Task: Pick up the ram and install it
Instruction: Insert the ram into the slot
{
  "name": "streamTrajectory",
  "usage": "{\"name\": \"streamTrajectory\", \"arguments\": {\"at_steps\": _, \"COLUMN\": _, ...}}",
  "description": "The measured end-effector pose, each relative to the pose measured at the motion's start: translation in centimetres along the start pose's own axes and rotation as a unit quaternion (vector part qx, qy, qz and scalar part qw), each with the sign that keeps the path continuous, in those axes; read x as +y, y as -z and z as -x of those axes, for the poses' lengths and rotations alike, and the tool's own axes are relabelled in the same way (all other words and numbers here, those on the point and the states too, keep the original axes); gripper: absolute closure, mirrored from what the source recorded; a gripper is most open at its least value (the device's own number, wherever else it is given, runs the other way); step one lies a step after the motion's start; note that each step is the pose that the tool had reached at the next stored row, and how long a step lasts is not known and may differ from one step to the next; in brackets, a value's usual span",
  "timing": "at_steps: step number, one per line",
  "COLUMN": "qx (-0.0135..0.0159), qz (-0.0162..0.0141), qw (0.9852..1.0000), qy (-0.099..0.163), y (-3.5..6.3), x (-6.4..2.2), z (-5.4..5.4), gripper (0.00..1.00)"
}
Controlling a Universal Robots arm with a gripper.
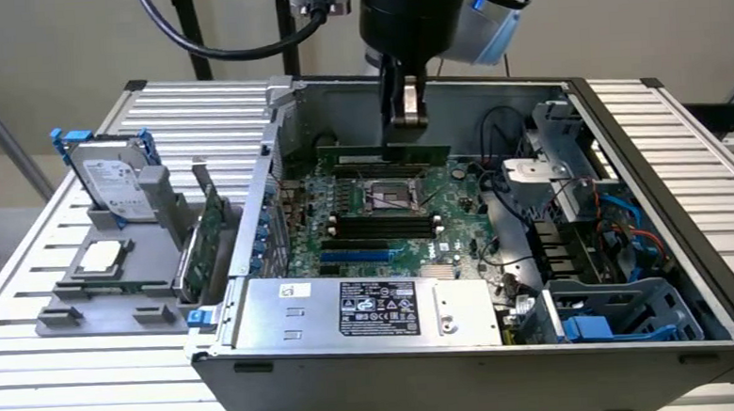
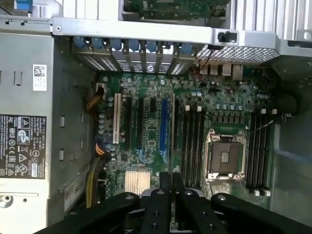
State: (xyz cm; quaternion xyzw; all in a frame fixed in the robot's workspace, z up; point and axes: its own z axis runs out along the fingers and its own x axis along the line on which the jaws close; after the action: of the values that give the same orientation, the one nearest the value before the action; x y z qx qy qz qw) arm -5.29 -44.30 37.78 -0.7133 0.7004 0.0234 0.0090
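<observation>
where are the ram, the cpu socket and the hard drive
the ram (image 1: pixel 378 155): exterior view, middle of its green board
the cpu socket (image 2: pixel 225 157): wrist view, centre of the socket
the hard drive (image 1: pixel 117 188): exterior view, its white label

Power supply and drive cage hem the open motherboard.
</observation>
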Motion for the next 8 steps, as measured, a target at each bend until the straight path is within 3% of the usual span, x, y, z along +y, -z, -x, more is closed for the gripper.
{"name": "streamTrajectory", "arguments": {"at_steps": 8, "qx": 0.0000, "qz": 0.0000, "qw": 1.0000, "qy": 0.000, "y": -1.35, "x": -0.86, "z": 3.4, "gripper": 1.00}}
